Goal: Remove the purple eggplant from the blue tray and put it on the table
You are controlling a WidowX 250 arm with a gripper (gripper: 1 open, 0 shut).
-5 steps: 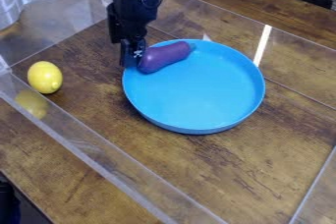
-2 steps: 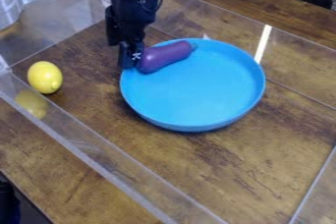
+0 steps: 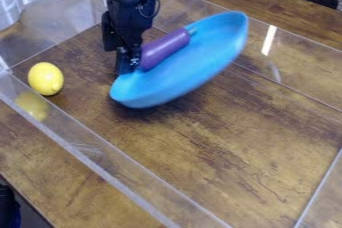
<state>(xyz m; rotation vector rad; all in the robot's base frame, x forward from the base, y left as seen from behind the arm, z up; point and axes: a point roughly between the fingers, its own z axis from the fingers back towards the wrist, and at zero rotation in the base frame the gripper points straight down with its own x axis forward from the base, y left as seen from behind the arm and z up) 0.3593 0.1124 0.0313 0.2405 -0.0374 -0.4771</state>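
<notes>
Blue tray (image 3: 187, 67) tilted (purple eggplant (image 3: 163, 47) inside)

One purple eggplant (image 3: 163, 47), one blue tray (image 3: 187, 67), one yellow lemon (image 3: 46, 78), one table (image 3: 241, 162)

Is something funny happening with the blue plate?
Yes. The blue tray is tipped up, its far right rim lifted off the table instead of lying flat. The claw presses at its left edge, and the purple eggplant lies on the slope beside it.
</notes>
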